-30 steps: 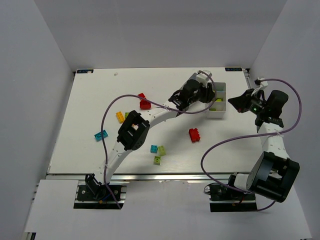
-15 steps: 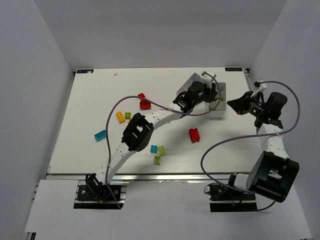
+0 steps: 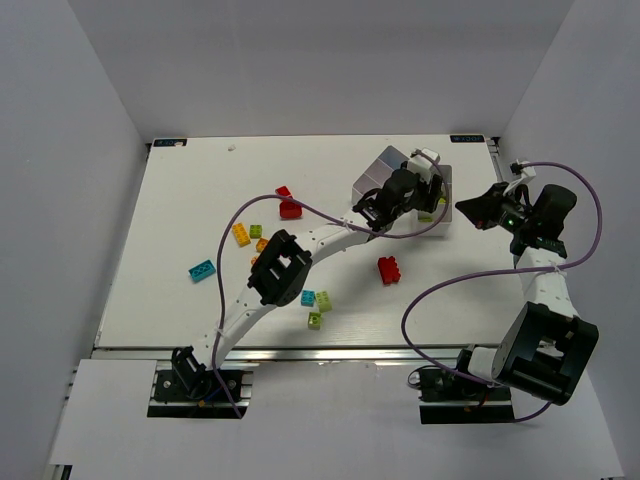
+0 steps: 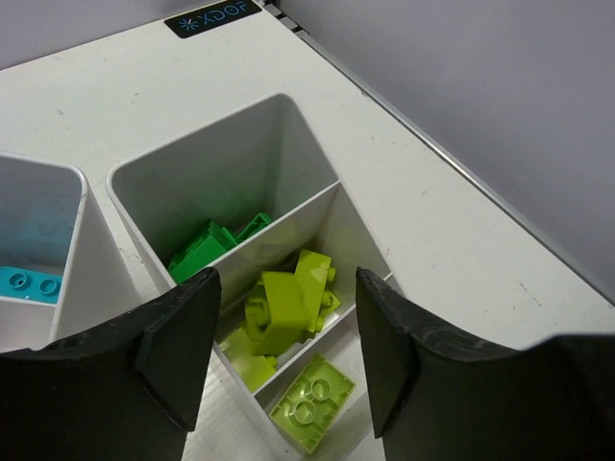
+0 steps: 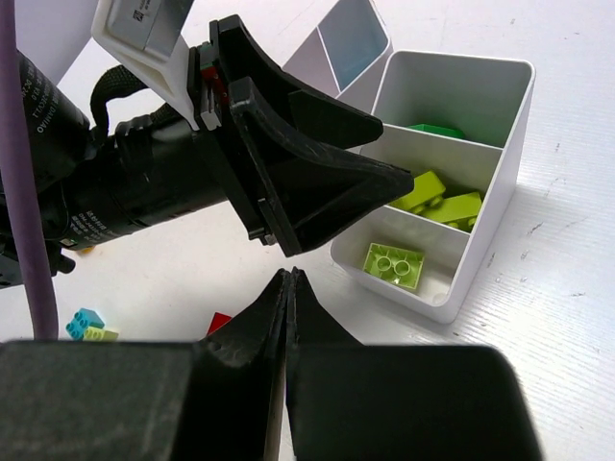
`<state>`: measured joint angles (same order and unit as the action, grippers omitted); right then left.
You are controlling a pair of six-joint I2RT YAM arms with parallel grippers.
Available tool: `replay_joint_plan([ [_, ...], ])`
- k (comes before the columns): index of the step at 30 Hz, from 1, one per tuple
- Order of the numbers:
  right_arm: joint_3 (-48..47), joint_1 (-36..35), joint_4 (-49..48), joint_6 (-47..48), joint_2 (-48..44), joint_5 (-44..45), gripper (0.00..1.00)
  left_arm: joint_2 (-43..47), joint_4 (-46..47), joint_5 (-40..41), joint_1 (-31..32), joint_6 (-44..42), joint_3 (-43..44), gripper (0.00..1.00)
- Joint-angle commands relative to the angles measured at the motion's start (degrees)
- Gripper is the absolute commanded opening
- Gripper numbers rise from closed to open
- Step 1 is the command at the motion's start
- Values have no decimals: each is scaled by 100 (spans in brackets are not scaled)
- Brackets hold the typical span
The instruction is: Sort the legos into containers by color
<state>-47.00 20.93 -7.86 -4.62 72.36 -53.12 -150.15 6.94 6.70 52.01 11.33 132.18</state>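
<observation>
White table [image 3: 170, 200], boxed in by plain grey walls. At the left pincer [image 4: 283, 370]: spread wide, nothing between the black fingers [image 4: 178, 351], poised over a white divided tray [image 4: 207, 154]. Directly below, in the middle compartment, a heap of lime bricks [image 4: 288, 305]; in the nearest one, a single flat lime brick [image 4: 309, 403]; in the farthest, green bricks [image 4: 213, 248]. Just to the left, a second tray [image 4: 72, 250] with a cyan brick [image 4: 29, 283] inside. Behind the pincer, the left arm [image 3: 283, 268], stretched diagonally from its base to the table's far right. At the right pincer [image 5: 288, 312]: pressed shut on nothing, raised beside the trays, aimed at the left wrist. Behind it, the right arm [image 3: 545, 285], folded up over its base. Loose on the table: a red brick [image 3: 388, 269], a yellow brick [image 3: 241, 234], a cyan one [image 3: 202, 270], others nearby.
</observation>
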Motion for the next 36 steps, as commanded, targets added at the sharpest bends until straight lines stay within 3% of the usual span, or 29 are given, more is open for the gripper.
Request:
replay_joint_plan([
  [1, 42, 25, -207, -74, -169, -154, 0, 161, -79, 147, 37, -61, 229, 70],
  [7, 16, 34, -129, 5, -178, -242, 0, 319, 17, 270, 55, -8, 256, 69],
  [9, -28, 34, 29, 241, -143, -470, 5, 442, 44, 375, 55, 62, 256, 66],
  [12, -186, 25, 432, 915, -29, -1258, 34, 880, 70, 595, -6, 106, -93, 27],
  [13, -230, 17, 539, 1119, 6, -1462, 40, 1056, 79, 613, -33, 106, -96, 27],
  [14, -291, -10, 644, 1339, 41, -1673, 50, 1449, 62, 648, -68, 176, -461, 17],
  [15, -370, -36, 837, 2089, 137, -1988, 53, 1671, 45, 640, -138, 211, -683, 14],
  [16, -475, -158, 1691, 2619, 190, -2026, 59, 1899, -34, 622, -182, 333, -911, 14],
  [18, -870, -386, 2723, 3866, 374, -1966, 63, 2713, -105, 517, -357, 501, -1763, 18],
  [19, -1020, -718, 3842, 5247, 454, -1869, 65, 3006, -201, 464, -428, 615, -2096, 25],
  [20, -1134, -904, 4288, 5827, 533, -1755, 68, 3305, -245, 438, -498, 885, -2796, 45],
  [22, -1338, -1561, 5044, 7021, 735, -1342, 76, 4210, -368, 446, -753, 1281, -3546, 63],
  [24, -1207, -1985, 5110, 7448, 745, -1096, 83, 4816, -482, 411, -1042, 1511, -4615, 80],
  [25, -1119, -2475, 5084, 7650, 719, -999, 89, 5411, -622, 350, -1174, 1765, -4944, 81],
  [29, -662, -3708, 4663, 8598, 665, -323, 90, 6829, -1308, 209, -1920, 2232, -6421, 84],
  [32, -486, -4701, 4399, 8681, 910, 405, 89, 7945, -1809, 463, -2211, 2347, -7397, 86],
  [33, -424, -5216, 3789, 8332, 973, 634, 89, 8209, -2097, 620, -2256, 2417, -7809, 87],
  [36, -397, -5818, 2232, 6080, 1324, 1585, 88, 9211, -2660, 1131, -2406, 2733, -8303, 89],
])
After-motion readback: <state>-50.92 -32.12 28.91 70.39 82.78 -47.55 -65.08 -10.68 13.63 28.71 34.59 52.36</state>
